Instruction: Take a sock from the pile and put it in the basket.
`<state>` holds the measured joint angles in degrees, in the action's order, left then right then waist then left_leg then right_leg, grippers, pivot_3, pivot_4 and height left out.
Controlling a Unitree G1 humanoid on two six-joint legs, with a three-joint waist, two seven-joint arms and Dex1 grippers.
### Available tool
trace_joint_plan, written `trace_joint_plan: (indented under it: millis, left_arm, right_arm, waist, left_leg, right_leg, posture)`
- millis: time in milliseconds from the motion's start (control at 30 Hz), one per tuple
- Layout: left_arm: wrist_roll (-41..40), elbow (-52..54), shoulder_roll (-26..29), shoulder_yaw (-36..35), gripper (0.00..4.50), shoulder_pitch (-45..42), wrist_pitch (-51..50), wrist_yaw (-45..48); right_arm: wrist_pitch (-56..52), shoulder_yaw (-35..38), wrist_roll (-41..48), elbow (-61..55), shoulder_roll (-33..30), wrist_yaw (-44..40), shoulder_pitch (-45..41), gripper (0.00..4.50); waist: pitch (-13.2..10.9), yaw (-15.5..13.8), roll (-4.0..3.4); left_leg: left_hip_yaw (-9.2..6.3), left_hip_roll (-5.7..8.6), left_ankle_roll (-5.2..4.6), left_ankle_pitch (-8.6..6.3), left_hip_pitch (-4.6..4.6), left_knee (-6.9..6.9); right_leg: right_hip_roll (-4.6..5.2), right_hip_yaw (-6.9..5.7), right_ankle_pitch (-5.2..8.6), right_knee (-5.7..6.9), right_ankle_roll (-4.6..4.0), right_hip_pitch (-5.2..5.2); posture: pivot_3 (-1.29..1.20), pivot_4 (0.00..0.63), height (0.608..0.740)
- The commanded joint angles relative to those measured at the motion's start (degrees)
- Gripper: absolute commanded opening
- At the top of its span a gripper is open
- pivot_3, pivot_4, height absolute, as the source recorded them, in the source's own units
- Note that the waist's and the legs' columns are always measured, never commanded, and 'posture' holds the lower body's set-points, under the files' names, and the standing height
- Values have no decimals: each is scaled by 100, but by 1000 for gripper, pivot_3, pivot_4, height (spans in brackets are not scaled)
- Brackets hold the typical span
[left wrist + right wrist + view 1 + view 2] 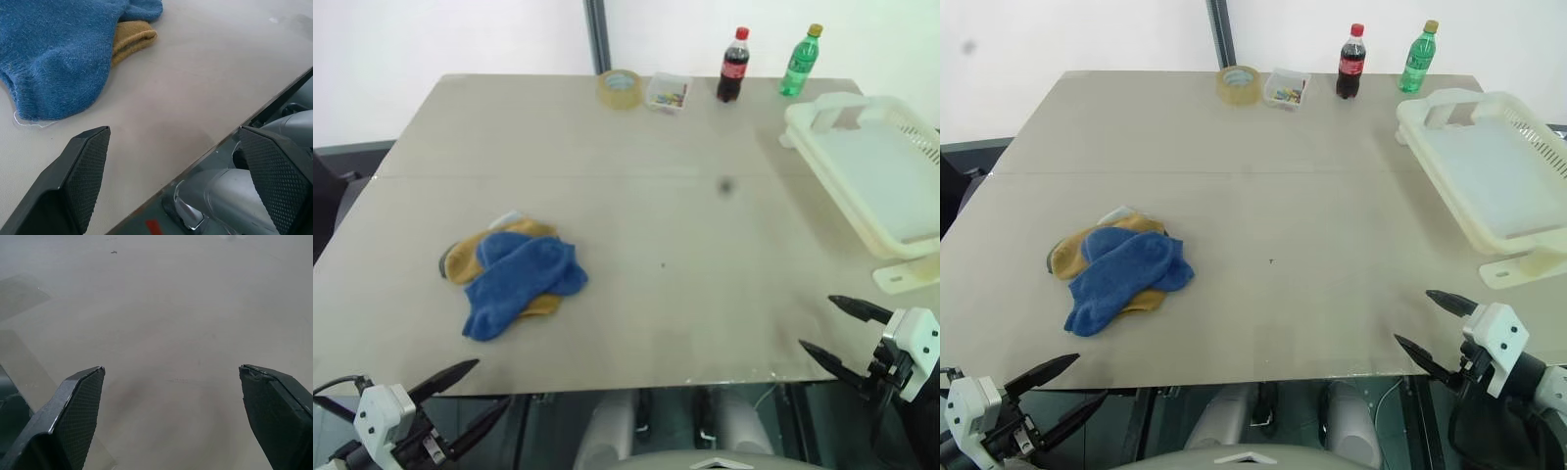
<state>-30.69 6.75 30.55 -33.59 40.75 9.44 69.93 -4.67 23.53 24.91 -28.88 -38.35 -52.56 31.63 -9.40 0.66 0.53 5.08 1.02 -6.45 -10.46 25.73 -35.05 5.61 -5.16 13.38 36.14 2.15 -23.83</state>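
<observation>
Nearest, at the front edge of the desk (636,255), both arms wait low. The left end effector (460,399) hangs just off the near left corner with its two black fingers spread wide and nothing between them; the wrist view looks past those fingers (83,171) at the toe of the sock. The right end effector (842,333) sits at the near right edge, fingers likewise spread and empty, over bare desk surface.

A little further in, on the left half, lies the pile (509,269). The blue sock (519,284) is draped on top, stretched diagonally, with mustard-yellow socks (465,257) poking out beneath it and a sliver of light grey sock (506,217) at its far edge. Nothing lies between the left end effector and the pile.

On the right, the cream-white basket (832,113) sits tilted, overhanging the right edge, well apart from the pile, with open desk between them.

Along the far edge stand a roll of tape (620,88), a small clear box (668,91) of coloured bits, a cola bottle (733,67) and a green bottle (800,62).
</observation>
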Motion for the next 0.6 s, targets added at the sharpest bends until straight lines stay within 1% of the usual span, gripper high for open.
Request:
trace_joint_plan:
  millis: [33, 200, 367, 433, 533, 600]
  left_arm:
    - [-178, -116, 64, -128, 4463, -85, 111, 56]
    - [-387, 358, -11, -86, 4463, -333, -219, -387]
    - [-603, 1302, -31, 25, 4463, -379, -783, -1005]
    - [-721, 1764, 28, 74, 4463, -481, -1179, -1400]
    - [-490, 2352, 96, 234, 4463, -826, -1659, -2181]
    - [-240, 2698, 208, 425, 4463, -1165, -2247, -2892]
  right_arm:
    - [-13, 22, 59, -241, -21, 37, -83, 4500]
    - [-71, -322, 76, -306, 7, 91, -420, 4500]
    - [-174, -558, 90, -341, -5, 121, -742, 4500]
    - [-321, -698, 126, -445, -2, 210, -921, 4500]
    - [-505, -989, 179, -646, 10, 312, -1252, 4500]
    - [-548, -1346, -47, -784, -27, 377, -1621, 4500]
  waist:
    - [0, -1, 0]
    - [4, -1, -1]
    - [12, -5, 4]
    - [13, -4, 5]
    - [16, -18, -1]
    - [19, -24, -5]
  left_leg:
    - [-1, 0, 0, 0, 0, 0]
    - [-8, -6, 0, 0, -3, -10]
    - [-8, -5, -1, -1, -3, -15]
    - [-10, -5, -1, -1, -4, -19]
    - [-15, -6, -1, -1, -6, -28]
    - [-16, -6, -1, 0, -6, -32]
  right_leg:
    - [0, 0, 0, 0, 0, 0]
    - [0, -16, -1, 1, 0, 11]
    - [6, -25, -2, -3, 0, 15]
    - [6, -29, -2, -2, 0, 21]
    - [6, -34, -3, 1, 1, 25]
    - [6, -36, -3, 2, 0, 27]
  posture:
    - [0, 150, 740]
    - [0, 150, 740]
    - [0, 150, 740]
    - [0, 150, 740]
    - [0, 150, 740]
    - [0, 150, 740]
